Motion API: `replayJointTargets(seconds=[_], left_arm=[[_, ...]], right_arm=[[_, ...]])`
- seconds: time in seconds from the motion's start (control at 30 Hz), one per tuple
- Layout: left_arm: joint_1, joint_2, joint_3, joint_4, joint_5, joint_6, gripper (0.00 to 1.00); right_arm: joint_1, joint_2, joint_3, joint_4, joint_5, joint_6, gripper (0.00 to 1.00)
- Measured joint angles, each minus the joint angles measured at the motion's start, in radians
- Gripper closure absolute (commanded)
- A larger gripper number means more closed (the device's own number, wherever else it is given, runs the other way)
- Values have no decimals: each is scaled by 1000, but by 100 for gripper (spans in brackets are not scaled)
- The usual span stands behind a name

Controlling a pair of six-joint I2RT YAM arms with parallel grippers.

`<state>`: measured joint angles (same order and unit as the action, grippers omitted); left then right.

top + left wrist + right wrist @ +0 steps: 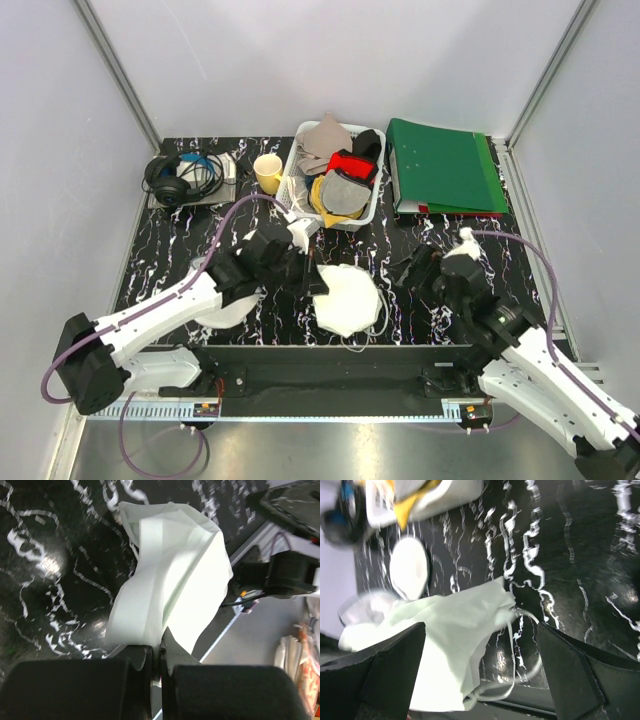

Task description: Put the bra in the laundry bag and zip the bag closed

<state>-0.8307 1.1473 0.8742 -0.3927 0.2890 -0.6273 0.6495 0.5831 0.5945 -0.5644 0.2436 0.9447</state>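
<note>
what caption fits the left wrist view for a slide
Left hand pinches the white bra, black marbled table behind

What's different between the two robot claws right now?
The left gripper is shut, pinching the edge of the bra; the right gripper is open wide. The left gripper holds fabric; the right gripper holds nothing and sits off the bra's right side. Both are black and point toward the bra.
</note>
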Motion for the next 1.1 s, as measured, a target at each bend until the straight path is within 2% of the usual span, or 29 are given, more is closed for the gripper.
replayJointTargets(seconds=[0.33,0.5,0.9,1.1], left_arm=[[14,-86,-79,-3,15,43,100],[22,-108,-78,-16,26,68,100],[32,-150,-45,-41,68,112,100],[38,-158,-17,-48,78,114,100]], right_arm=[[-1,292,-27,367,-436,-275,0],[2,377,-27,464,-565,-343,0],[3,361,-82,587,-736,-388,0],[5,244,-87,543,-705,-375,0]])
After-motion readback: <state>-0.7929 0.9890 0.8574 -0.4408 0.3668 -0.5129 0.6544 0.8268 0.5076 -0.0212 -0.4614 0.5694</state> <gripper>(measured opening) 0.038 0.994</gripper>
